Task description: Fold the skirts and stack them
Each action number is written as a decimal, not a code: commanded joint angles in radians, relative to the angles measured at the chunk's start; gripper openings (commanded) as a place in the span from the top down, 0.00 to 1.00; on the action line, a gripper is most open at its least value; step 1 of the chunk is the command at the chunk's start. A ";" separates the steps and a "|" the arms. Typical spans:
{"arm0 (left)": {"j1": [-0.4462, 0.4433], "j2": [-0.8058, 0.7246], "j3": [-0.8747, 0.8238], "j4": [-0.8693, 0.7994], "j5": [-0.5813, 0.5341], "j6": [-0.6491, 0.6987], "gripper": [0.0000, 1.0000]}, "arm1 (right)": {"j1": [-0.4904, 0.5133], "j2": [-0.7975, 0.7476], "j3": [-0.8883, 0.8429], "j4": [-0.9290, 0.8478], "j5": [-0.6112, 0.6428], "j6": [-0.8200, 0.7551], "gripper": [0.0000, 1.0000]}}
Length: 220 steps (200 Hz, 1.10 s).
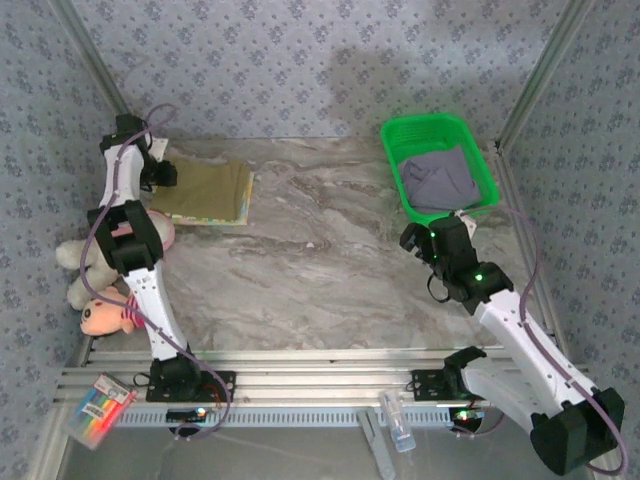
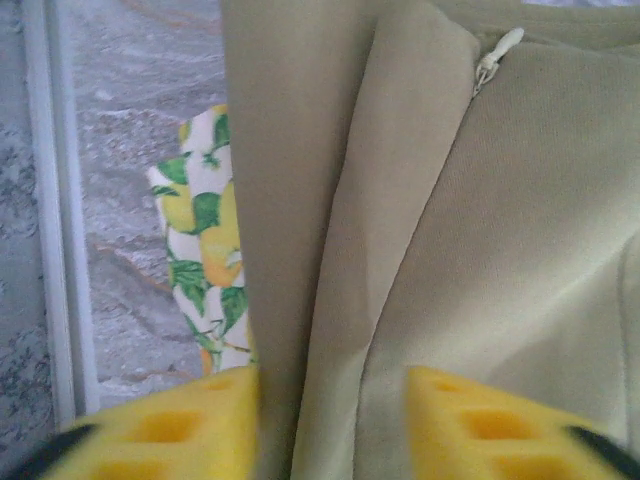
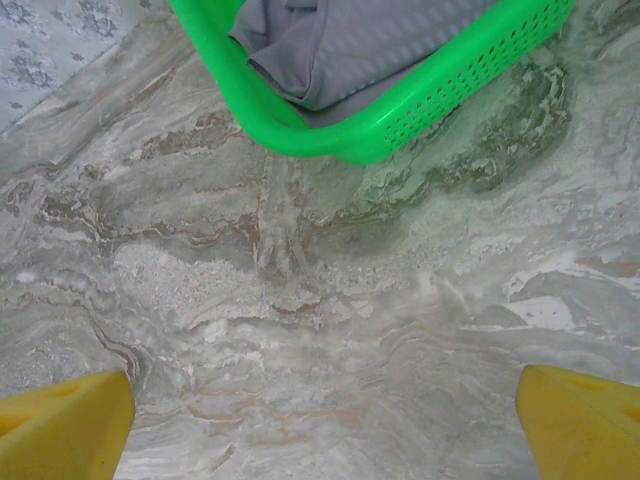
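An olive-khaki skirt [image 1: 205, 188] lies folded at the far left of the table, on top of a white-yellow floral skirt [image 1: 222, 217] whose edge peeks out beneath it. My left gripper [image 1: 160, 172] hovers at the olive skirt's left end. In the left wrist view its yellow fingers [image 2: 170, 425] stand apart, so the gripper [image 2: 330, 400] is open over a fold of the olive skirt [image 2: 480, 260], beside the floral skirt [image 2: 205, 260]. A lavender skirt [image 1: 440, 178] lies crumpled in the green basket [image 1: 392, 150]. My right gripper [image 1: 455, 222] hovers open over bare marble just in front of the basket [image 3: 400, 120].
Plush toys [image 1: 100, 312] lie at the left edge beside the left arm. A pack of markers [image 1: 100, 405] and a small clear item [image 1: 398, 425] sit at the near rail. Patterned walls close in the back and sides. Marble tabletop [image 1: 320, 260] stretches between the arms.
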 commanded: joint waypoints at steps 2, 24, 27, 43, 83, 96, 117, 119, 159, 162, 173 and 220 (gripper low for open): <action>0.011 -0.002 0.085 -0.033 -0.091 -0.093 0.12 | -0.019 -0.026 -0.015 0.025 -0.014 -0.099 0.00; 0.016 -0.058 0.103 -0.029 -0.059 -0.212 0.00 | -0.040 -0.009 -0.012 0.049 -0.042 -0.170 0.00; 0.016 -0.070 0.100 -0.025 -0.052 -0.233 0.00 | -0.043 -0.006 -0.013 0.054 -0.042 -0.179 0.00; 0.016 -0.142 0.043 0.028 0.051 -0.357 0.00 | -0.075 0.011 -0.011 0.087 -0.051 -0.217 0.00; 0.008 -0.285 -0.279 0.362 0.465 -0.673 0.00 | -0.198 0.119 0.049 0.130 -0.174 -0.282 0.00; -0.006 -0.255 -0.309 0.387 0.541 -0.722 0.00 | -0.211 0.160 0.089 0.113 -0.199 -0.302 0.00; -0.024 -0.159 -0.244 0.352 0.573 -0.744 0.00 | -0.213 0.195 0.118 0.116 -0.204 -0.314 0.00; -0.026 -0.148 -0.238 0.348 0.576 -0.746 0.00 | -0.213 0.197 0.119 0.118 -0.204 -0.312 0.00; -0.036 0.048 -0.082 0.331 0.604 -0.802 0.01 | -0.213 0.209 0.095 0.167 -0.214 -0.299 0.00; -0.037 0.057 -0.073 0.329 0.596 -0.805 0.00 | -0.214 0.210 0.093 0.167 -0.219 -0.299 0.00; -0.034 0.081 -0.051 0.314 0.549 -0.819 0.01 | -0.216 0.215 0.089 0.166 -0.230 -0.302 0.00; -0.032 -0.044 -0.155 0.354 0.541 -0.813 0.00 | -0.252 0.312 0.187 0.095 -0.240 -0.467 0.00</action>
